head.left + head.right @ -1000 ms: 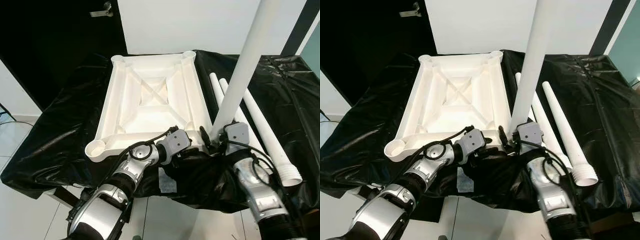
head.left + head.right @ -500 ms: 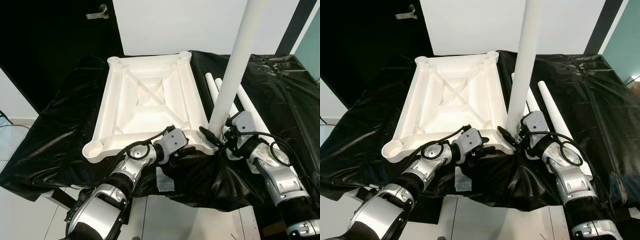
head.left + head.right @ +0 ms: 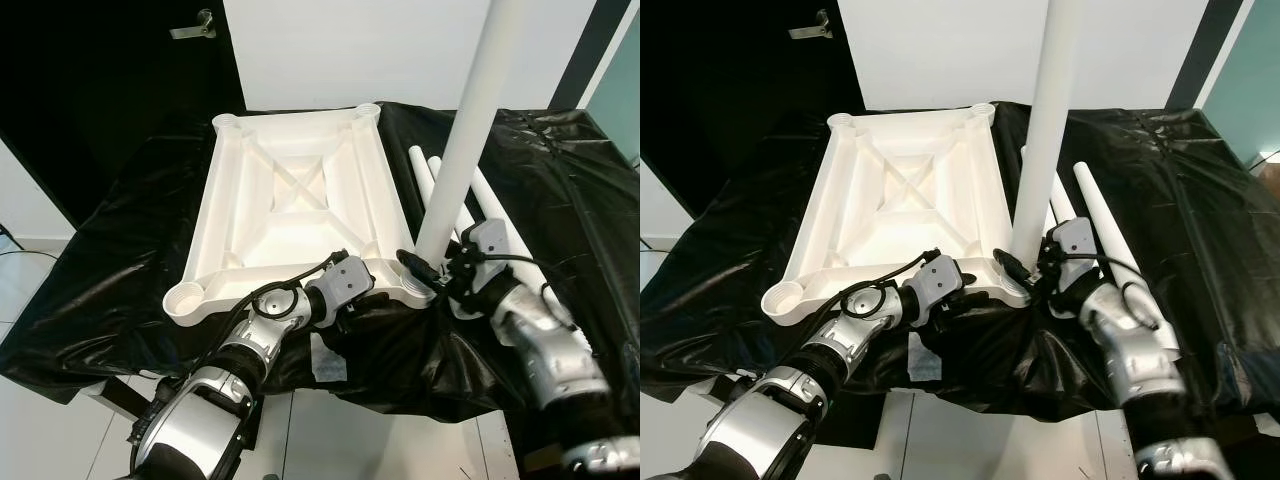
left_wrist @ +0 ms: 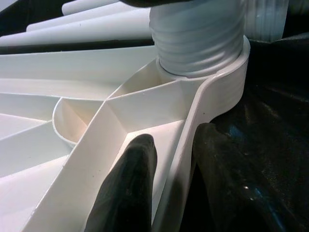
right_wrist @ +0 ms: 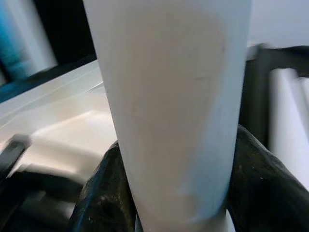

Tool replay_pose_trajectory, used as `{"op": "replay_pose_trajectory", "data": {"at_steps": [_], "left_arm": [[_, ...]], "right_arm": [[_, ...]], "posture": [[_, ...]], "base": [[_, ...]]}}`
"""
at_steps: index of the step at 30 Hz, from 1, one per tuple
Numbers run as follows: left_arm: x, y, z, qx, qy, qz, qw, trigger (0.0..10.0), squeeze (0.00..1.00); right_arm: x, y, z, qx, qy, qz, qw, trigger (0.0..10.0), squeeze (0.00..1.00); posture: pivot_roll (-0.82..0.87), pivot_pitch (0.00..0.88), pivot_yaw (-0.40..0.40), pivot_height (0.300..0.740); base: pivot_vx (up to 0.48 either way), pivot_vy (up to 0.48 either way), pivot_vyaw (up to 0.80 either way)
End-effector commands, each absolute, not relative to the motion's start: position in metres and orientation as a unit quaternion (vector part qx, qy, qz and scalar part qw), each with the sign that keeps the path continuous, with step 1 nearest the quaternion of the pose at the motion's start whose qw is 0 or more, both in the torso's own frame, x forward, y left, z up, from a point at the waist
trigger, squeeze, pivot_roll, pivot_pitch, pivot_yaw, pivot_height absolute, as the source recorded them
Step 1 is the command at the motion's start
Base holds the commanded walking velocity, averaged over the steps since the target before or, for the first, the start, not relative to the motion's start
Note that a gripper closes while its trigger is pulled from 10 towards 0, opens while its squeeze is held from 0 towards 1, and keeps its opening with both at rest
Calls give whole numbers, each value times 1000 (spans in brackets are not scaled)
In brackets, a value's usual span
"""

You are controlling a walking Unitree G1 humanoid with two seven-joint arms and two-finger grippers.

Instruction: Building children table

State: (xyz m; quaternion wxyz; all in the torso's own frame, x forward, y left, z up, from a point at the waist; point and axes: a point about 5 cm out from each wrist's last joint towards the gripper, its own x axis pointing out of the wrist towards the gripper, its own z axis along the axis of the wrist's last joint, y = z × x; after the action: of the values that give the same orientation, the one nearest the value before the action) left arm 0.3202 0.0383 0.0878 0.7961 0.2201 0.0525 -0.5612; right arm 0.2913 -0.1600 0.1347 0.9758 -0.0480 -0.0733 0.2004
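Tabletop (image 3: 290,200): lying upside down on the black sheet, white moulded plastic, rectangular, with raised ribs crossing in an X and round sockets at the corners.
Upright leg (image 3: 470,130): standing nearly vertical in the near right corner socket, smooth white tube, top running out of frame; ribbed threaded end (image 4: 198,41) sitting in the socket ring.
Spare legs (image 3: 505,235): lying side by side on the sheet just right of the tabletop, long tapered white tubes, partly hidden behind the upright leg and the right arm; count hard to make out.
Black sheet (image 3: 120,270): covering the table, glossy, crinkled plastic, hanging over the near edge.
Left gripper (image 4: 171,179): pinching the tabletop's near rim beside the occupied socket, one black finger (image 4: 130,183) lying inside the rim, the other outside against the sheet; fingers closed down onto the thin wall.
Right gripper (image 5: 169,193): wrapping both black fingers (image 5: 104,193) around the upright leg low down, just above the socket, clamped tight on the tube.
Door handle (image 3: 192,26): showing metal against the dark door behind the table.
Hidden: socket rim's far side, blocked by the leg base.
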Motion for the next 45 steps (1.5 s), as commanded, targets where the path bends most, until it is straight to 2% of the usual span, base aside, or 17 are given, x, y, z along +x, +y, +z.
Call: {"op": "replay_pose_trajectory", "data": {"at_steps": [1,5,10,13,23,24,28,29,30,31,35,36,37,38,42,43,45], "left_arm": [[303,53,52,209,143,-584,771,10000,0],[302,55,52,211,144,-584,770,10000,0],[302,57,51,212,146,-584,770,10000,0],[303,59,51,213,148,-581,772,10000,0],[299,60,47,214,151,-584,769,10000,0],[299,59,47,213,151,-583,770,10000,0],[299,58,47,213,151,-582,770,10000,0],[299,57,47,212,150,-582,771,10000,0],[299,57,47,212,150,-582,771,10000,0],[299,56,46,211,150,-581,771,10000,0],[299,55,46,211,150,-581,772,10000,0],[299,55,46,210,150,-581,772,10000,0],[298,55,46,210,151,-581,771,10000,0],[298,55,46,210,151,-582,771,10000,0],[298,55,46,210,151,-582,771,10000,0],[298,53,46,210,150,-584,770,10000,0],[298,53,47,211,150,-585,769,10000,0]], "right_arm": [[286,-174,126,-54,-60,113,990,0,0],[276,-161,116,-36,-60,16,997,0,0],[279,-164,114,-24,-55,-39,997,0,0],[284,-177,107,5,-29,-126,992,0,0],[281,-171,102,0,-14,-154,988,0,0],[283,-168,103,-14,-14,-122,992,10000,0],[285,-165,103,-25,-13,-97,995,10000,0],[286,-163,104,-33,-15,-60,998,10000,910],[286,-163,104,-33,-15,-60,998,10000,910],[288,-161,105,-35,-15,-21,999,10000,1000],[289,-161,107,-42,-16,22,999,10000,1000],[290,-164,110,-61,-19,69,996,10000,533],[292,-170,115,-86,-23,107,990,10000,0],[293,-175,120,-110,-28,139,984,10000,0],[294,-178,123,-124,-31,156,979,10000,0],[297,-184,134,-155,-39,210,965,10000,0],[298,-186,138,-169,-41,233,957,10000,0]], "posture": [[-38,0,26,740],[-30,0,32,740],[-26,0,36,740],[-6,0,30,740],[-10,0,29,740],[-19,0,20,740],[-19,0,20,740],[-23,0,16,740],[-23,0,16,740],[-26,0,13,740],[-32,0,13,740],[-39,0,17,740],[-43,0,17,740],[-45,0,18,740],[-46,0,19,740],[-53,0,24,740],[-54,0,25,740]], "base": [[0,0,0],[0,0,0],[0,0,0],[0,0,0],[0,0,0],[0,0,0],[0,0,0],[0,0,0],[0,0,0],[0,0,0],[0,0,0],[0,0,0],[0,0,0],[0,0,0],[0,0,0],[0,0,0],[0,0,0]]}}
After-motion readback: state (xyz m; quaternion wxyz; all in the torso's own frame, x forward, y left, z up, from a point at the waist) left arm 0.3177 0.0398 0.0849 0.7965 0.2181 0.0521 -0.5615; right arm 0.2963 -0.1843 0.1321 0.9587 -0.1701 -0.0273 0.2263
